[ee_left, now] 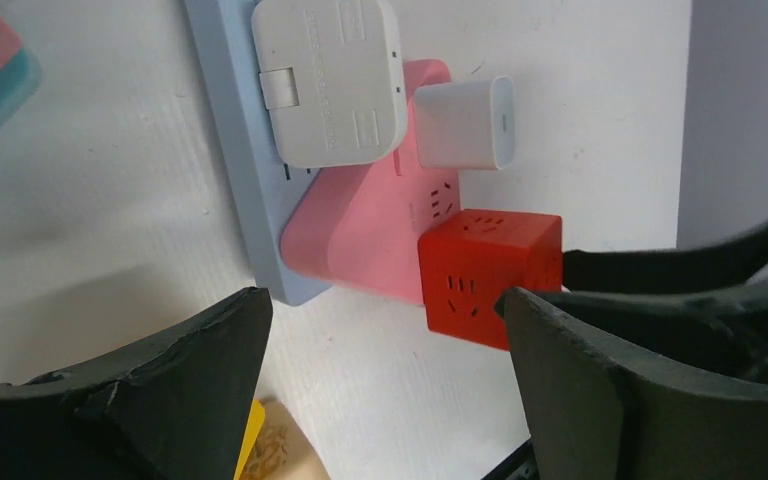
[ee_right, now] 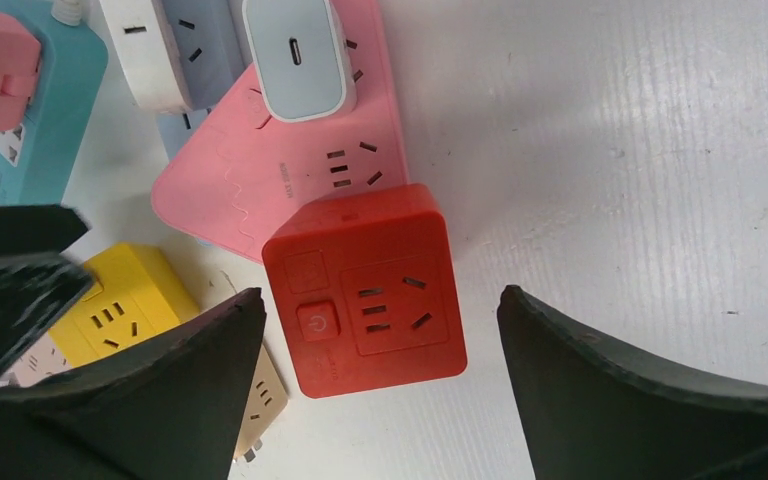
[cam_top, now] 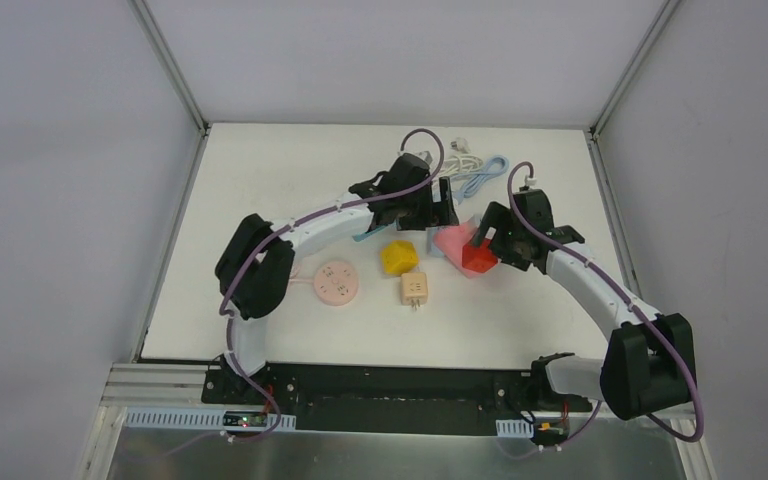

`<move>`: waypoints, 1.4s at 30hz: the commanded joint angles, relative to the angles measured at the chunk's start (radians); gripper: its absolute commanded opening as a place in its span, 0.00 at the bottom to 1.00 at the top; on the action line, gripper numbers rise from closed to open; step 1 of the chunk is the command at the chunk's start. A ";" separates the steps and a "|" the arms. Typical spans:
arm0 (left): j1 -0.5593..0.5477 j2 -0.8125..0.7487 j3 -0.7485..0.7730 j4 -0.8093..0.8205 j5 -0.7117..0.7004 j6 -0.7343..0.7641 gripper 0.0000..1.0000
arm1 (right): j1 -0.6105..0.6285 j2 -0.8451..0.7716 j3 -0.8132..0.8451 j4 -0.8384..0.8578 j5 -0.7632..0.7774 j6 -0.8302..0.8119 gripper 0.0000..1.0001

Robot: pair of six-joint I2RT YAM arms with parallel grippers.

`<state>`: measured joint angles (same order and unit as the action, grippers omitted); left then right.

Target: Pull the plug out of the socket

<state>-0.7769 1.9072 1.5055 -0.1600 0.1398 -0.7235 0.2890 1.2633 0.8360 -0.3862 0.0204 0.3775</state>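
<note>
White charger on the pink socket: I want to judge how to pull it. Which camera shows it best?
Left wrist: the white charger appears whole, side-on, standing out of the pink socket. Right wrist shows only its port face from above, cropped at the frame's top. In top external I cannot make it out.

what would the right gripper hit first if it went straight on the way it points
Probably the red cube, which lies right between the right gripper's open fingers, though depth is unclear.
</note>
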 commanded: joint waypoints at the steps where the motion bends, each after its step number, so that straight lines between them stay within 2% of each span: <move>1: -0.023 0.100 0.076 0.022 0.004 -0.101 0.85 | -0.006 -0.020 -0.008 0.015 -0.046 -0.014 0.86; 4: -0.032 0.135 0.060 0.031 0.015 -0.141 0.80 | -0.005 -0.010 -0.009 0.010 -0.049 -0.015 0.81; 10: -0.047 0.151 0.031 0.019 -0.050 -0.156 0.77 | -0.005 -0.003 -0.024 0.031 -0.075 -0.018 0.59; 15: -0.049 0.193 0.090 -0.061 -0.065 -0.174 0.63 | -0.005 -0.008 -0.026 0.057 -0.122 -0.037 0.42; 21: -0.065 0.212 0.142 -0.172 -0.123 -0.177 0.60 | -0.006 -0.003 -0.020 0.042 -0.094 -0.043 0.25; 22: -0.069 0.217 0.152 -0.189 -0.132 -0.178 0.60 | -0.006 0.002 -0.022 0.037 -0.074 -0.038 0.25; 23: -0.073 0.220 0.159 -0.203 -0.133 -0.179 0.60 | -0.006 0.008 -0.021 0.030 -0.055 -0.035 0.29; 26: -0.083 0.224 0.163 -0.230 -0.157 -0.187 0.59 | -0.006 0.027 -0.022 0.012 0.017 -0.016 0.56; 28: -0.088 0.221 0.163 -0.240 -0.173 -0.186 0.59 | -0.006 0.031 -0.023 0.010 0.032 -0.007 0.64; 30: -0.090 0.222 0.164 -0.245 -0.183 -0.186 0.59 | -0.006 0.040 -0.020 0.010 0.031 -0.001 0.67; 34: -0.091 0.225 0.171 -0.258 -0.193 -0.188 0.59 | -0.006 0.073 -0.013 0.011 -0.001 0.004 0.66; 37: -0.091 0.225 0.173 -0.264 -0.197 -0.191 0.56 | -0.006 0.072 -0.018 0.029 -0.066 0.009 0.45; 42: -0.094 0.231 0.179 -0.270 -0.203 -0.189 0.53 | -0.008 0.008 -0.004 0.052 -0.119 0.011 0.01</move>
<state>-0.8516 2.1189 1.6642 -0.3515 -0.0574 -0.9058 0.2855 1.2999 0.8253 -0.3485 -0.0532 0.3611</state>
